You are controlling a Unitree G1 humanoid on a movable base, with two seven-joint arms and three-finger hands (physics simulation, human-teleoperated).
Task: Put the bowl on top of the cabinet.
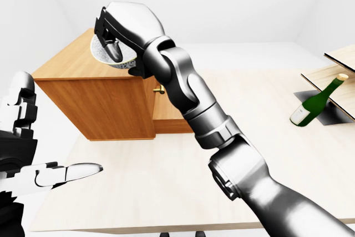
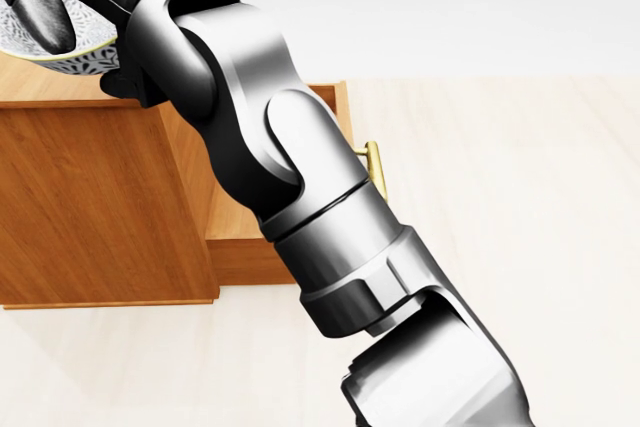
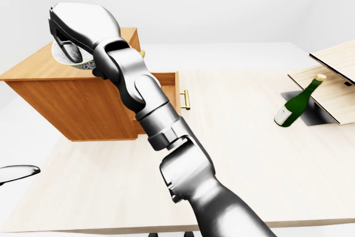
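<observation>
A pale bowl [image 1: 101, 54] with a patterned outside is over the middle of the wooden cabinet's top [image 1: 64, 65], at the upper left of the left-eye view. My right gripper [image 1: 123, 59] is shut on the bowl's rim, with one dark finger [image 2: 45, 17] inside the bowl and the rest under it. Whether the bowl rests on the cabinet top or hangs just above it I cannot tell. My left gripper [image 1: 52, 131] is open and holds nothing at the lower left, apart from the cabinet.
The cabinet's drawer stands open, its brass handle [image 3: 186, 99] pointing right. A green bottle [image 1: 316, 102] leans against tilted wooden boards [image 1: 335, 73] over a dark mat at the right. The cabinet stands on a light wooden table [image 1: 166, 181], and my right forearm crosses it.
</observation>
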